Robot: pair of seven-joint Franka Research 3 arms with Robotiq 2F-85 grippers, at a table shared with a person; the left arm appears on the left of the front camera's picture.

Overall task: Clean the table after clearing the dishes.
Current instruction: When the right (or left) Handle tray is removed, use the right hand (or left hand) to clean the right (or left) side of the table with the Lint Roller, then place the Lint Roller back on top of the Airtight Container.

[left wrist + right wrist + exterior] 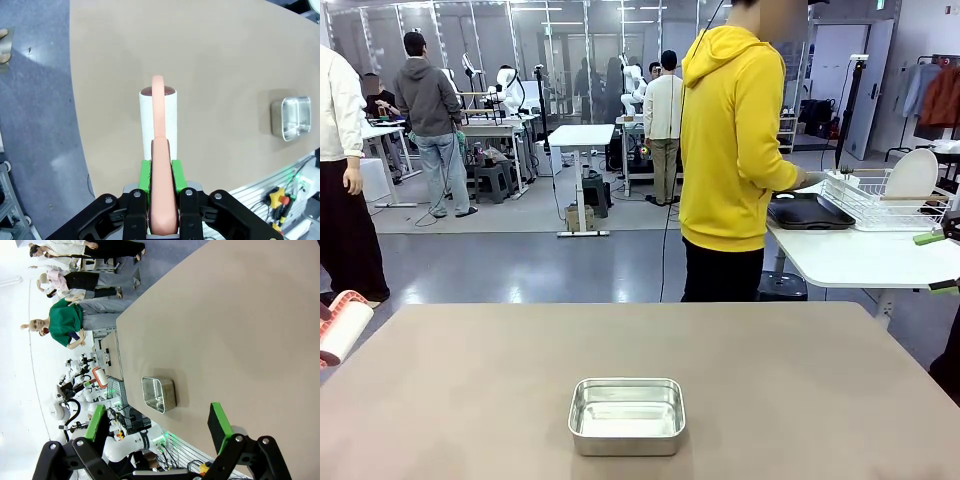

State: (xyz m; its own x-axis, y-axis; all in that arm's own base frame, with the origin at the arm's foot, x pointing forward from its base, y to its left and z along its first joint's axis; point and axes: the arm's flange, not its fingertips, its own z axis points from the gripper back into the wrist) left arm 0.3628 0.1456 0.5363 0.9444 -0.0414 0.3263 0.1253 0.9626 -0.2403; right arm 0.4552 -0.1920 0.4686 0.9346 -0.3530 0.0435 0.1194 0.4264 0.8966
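Item: large table [800, 380], smooth matte grey-brown top, rounded corners; spans the foreground of the front view. Dishes: one round white dinner plate [914, 173] stands on edge in a white wire rack [865, 195] on the smaller white-topped table [860, 255] at 2 o'clock, beside a dark handled tray [810, 212]; a person in a yellow hooded top [732, 150] stands there with back turned. One small shiny steel rectangular tin [626, 415] sits on the big table at 6 o'clock.

Left gripper [162, 172]: green pads clamped on the salmon-pink handle of a white cylindrical lint roller [158, 117], held over the table's left edge; in the front view the roller's end [342, 328] shows at 9 o'clock. Right gripper [160, 422]: fingers spread wide, nothing between them, hovering above the tabletop.

Step in hand, as judged: rolling the top clean; lay the roller flat so its full width bears on the surface; work in overlapping straight passes from the edge inward; steer round the tin, or have it lifted first.

Hard to make out: cutlery and any second plate, too small or screened by the person and rack; crumbs or dirt on the surface, none discernible; the left arm, cut off by the frame edge.
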